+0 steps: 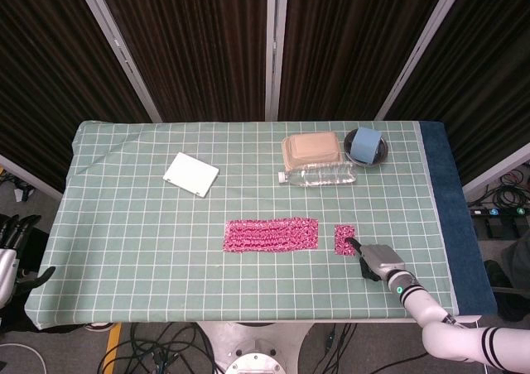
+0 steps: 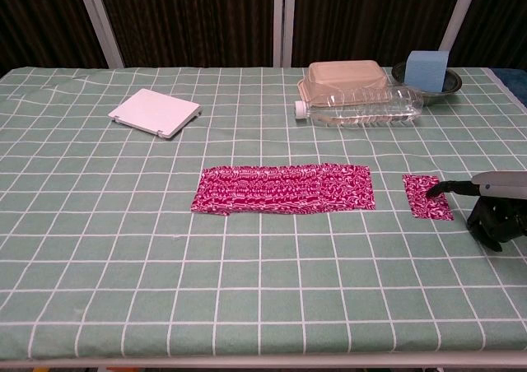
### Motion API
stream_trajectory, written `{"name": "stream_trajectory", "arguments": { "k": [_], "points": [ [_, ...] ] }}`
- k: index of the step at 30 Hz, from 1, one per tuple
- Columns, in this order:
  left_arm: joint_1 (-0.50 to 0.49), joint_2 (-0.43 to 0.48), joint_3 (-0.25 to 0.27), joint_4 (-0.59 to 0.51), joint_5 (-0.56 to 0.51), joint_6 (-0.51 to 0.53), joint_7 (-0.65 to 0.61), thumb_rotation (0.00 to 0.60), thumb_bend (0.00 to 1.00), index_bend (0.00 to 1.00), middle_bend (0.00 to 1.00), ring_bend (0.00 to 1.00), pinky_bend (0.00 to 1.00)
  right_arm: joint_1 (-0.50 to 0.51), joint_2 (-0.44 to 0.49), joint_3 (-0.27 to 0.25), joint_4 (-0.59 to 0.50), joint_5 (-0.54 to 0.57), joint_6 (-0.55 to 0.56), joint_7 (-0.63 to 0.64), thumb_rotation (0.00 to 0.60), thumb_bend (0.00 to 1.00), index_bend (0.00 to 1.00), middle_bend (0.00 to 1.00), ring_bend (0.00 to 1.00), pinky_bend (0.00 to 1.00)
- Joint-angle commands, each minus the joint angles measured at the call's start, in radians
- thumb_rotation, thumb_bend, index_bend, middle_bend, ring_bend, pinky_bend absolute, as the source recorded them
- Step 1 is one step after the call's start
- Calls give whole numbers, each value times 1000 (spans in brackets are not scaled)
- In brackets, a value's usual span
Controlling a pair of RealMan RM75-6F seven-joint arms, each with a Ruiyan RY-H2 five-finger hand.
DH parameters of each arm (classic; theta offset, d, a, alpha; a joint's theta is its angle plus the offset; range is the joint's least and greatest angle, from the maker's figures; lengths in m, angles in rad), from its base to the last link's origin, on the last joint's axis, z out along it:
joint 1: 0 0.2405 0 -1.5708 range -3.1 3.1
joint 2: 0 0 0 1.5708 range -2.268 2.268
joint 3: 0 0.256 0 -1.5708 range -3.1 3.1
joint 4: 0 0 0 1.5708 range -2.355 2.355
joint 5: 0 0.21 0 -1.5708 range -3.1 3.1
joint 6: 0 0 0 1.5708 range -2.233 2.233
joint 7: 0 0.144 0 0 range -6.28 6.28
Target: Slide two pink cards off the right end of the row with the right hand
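A row of overlapping pink patterned cards lies across the middle of the green checked table. To its right, across a gap of bare cloth, a small pink card patch lies apart from the row. My right hand presses one extended finger on the patch's right side, the other fingers curled under. Whether the patch is one card or two stacked, I cannot tell. My left hand hangs off the table's left edge, fingers apart, holding nothing.
A white flat box lies at the back left. At the back right stand a beige lidded container, a clear plastic bottle on its side, and a dark bowl with a blue block. The table's right edge is near my right hand.
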Motion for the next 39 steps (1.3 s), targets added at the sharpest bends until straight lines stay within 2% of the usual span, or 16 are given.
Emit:
{"name": "stream_trajectory", "arguments": {
  "k": [1,8,14,17,27,39],
  "points": [
    [0,0,0,-1,1,1,1,600,189,100,102,36,155,-17,17,-13,-5,-16,7,11,600,1000,89,903,887,768],
    [-1,2,0,-4,1,-1,1,600,189,100,102,36,154,-53,59,-20,-16,-58,42,30,600,1000,92,903,887,768],
    [-1,3,0,-6,5,3,1,600,189,100,102,36,155,-82,59,40,-69,-163,148,50,600,1000,93,903,887,768],
    [1,6,0,-6,3,5,-2,600,190,100,102,36,154,-71,38,63,-79,-177,147,37,600,1000,93,903,887,768],
    [2,17,-4,3,-13,-3,-32,600,190,100,102,36,155,62,-71,101,8,21,-4,-48,600,1000,70,903,887,769],
    [3,21,-7,17,-23,-12,-48,600,189,100,102,36,154,161,-126,116,39,152,-13,-96,600,1000,69,903,887,768]
  ]
}}
